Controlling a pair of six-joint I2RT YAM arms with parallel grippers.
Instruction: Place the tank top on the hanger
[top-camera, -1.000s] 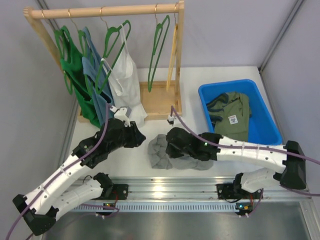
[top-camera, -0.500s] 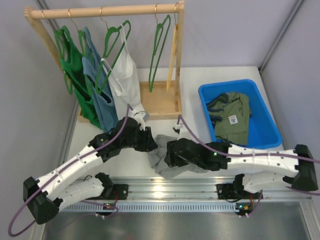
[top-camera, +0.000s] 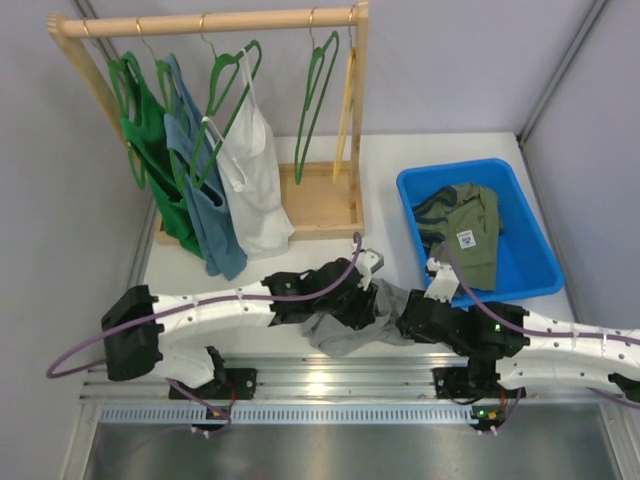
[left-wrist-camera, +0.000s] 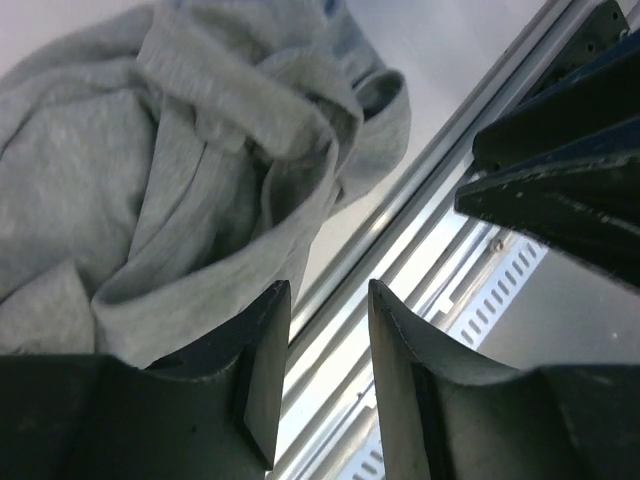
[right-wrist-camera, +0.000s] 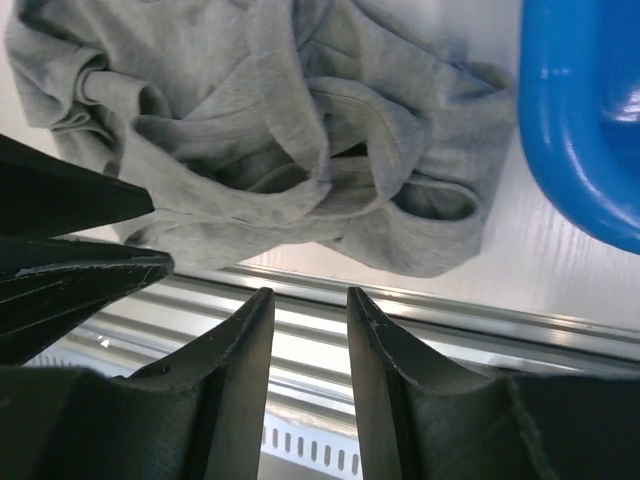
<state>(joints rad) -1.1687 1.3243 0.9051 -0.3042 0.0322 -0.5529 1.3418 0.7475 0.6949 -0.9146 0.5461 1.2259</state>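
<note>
Top external view: the tank top (top-camera: 335, 335) is seen crumpled at the table's (top-camera: 200, 275) near edge, between the left gripper (top-camera: 362, 298) and right gripper (top-camera: 412, 320), both spread and empty; it is judged light, limp, easily snagged; a raised fold (right-wrist-camera: 300, 150) is best pinched.

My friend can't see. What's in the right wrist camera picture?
A crumpled light grey tank top lies on the white table. The right gripper hovers open and empty over the metal rail beside it, with a blue bin at the upper right.
</note>
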